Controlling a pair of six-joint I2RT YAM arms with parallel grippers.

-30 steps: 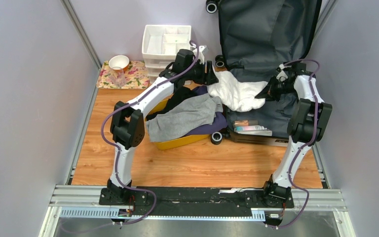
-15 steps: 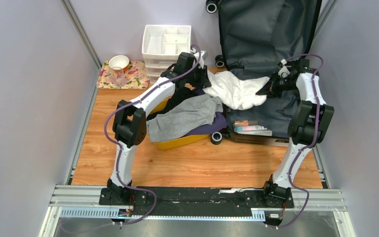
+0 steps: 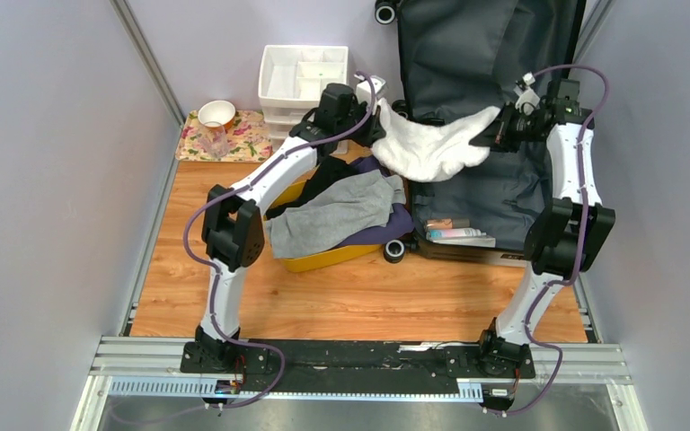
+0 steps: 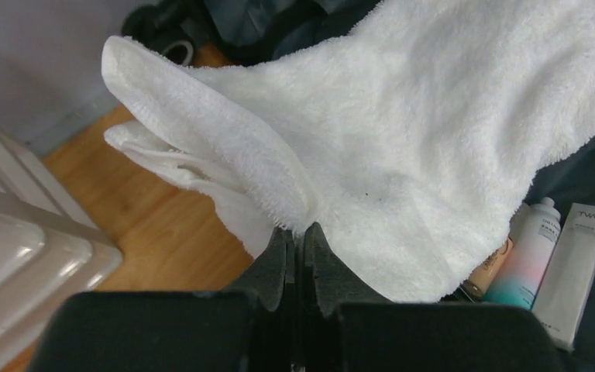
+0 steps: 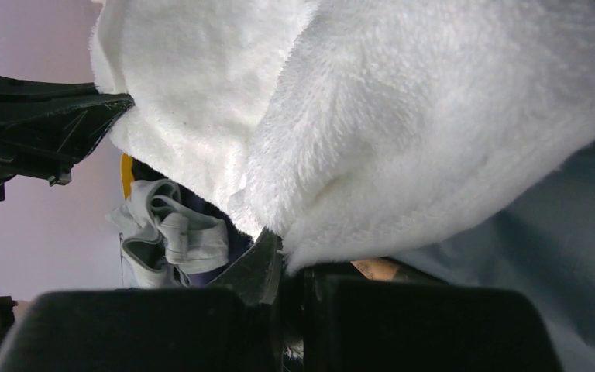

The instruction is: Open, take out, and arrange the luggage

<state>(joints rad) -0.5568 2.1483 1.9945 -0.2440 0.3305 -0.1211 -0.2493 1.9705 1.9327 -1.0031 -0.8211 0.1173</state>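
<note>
Luggage (image 3: 476, 54), catalogued from the grips outward

- left gripper (image 4: 298, 232): fingers pressed together, pinching a fold at one end of a white towel (image 4: 434, 139)
- right gripper (image 5: 283, 248): clenched on the opposite end of the same white towel
- white towel: fleecy, strung between the two grippers, sagging in the middle, hanging over the flat half of the luggage
- luggage, position: open at the back right of the table; lid with dark grey lining upright against the back wall, other half lying flat below; one black wheel (image 3: 395, 250) at its near left corner
- in the flat half, near edge: pink-to-teal bottle (image 4: 523, 260) and white box (image 4: 577, 271), side by side
- yellow bin (image 3: 323, 260): just left of the luggage, heaped with a grey garment (image 3: 337, 215) over dark clothes
- white drawer organizer (image 3: 303, 76): at the back wall, behind the left gripper
- floral mat (image 3: 243, 135): back left corner, white bowl (image 3: 216, 112) on it
</note>
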